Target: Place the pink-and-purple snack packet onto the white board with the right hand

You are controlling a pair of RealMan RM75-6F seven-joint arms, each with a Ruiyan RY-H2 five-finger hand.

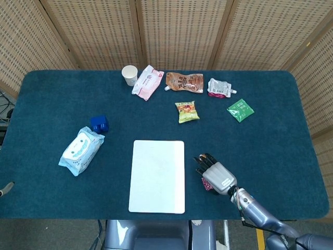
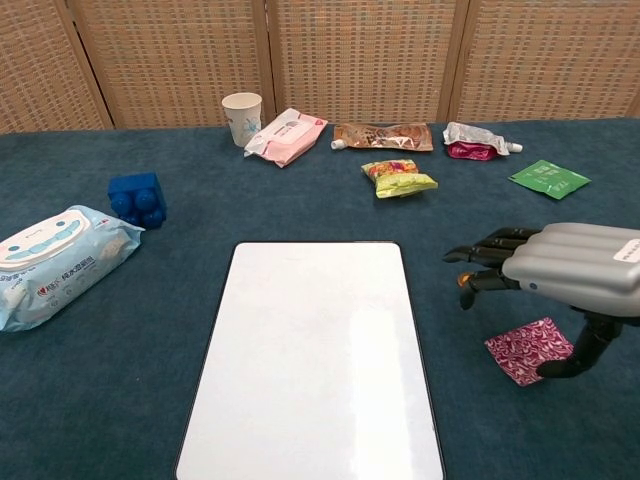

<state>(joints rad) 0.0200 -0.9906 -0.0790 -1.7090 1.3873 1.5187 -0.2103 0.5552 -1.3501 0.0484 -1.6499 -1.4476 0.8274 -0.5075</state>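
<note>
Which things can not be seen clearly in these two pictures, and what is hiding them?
- Packet: in the head view the right robot hand covers most of it; whether the fingers touch it is unclear in both views.
- Orange disc: partly hidden under the hand in the head view, only a sliver shows in the chest view.
- Left robot hand: only its tip shows, at the head view's left edge.
- Wipes pack: cut by the chest view's left edge.

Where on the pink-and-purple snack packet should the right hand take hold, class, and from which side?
The pink-and-purple snack packet lies flat on the cloth, so come from above, where the right hand hovers. Probably pinch its free edge facing the white board; a flat packet offers only thin edges to lift.
</note>
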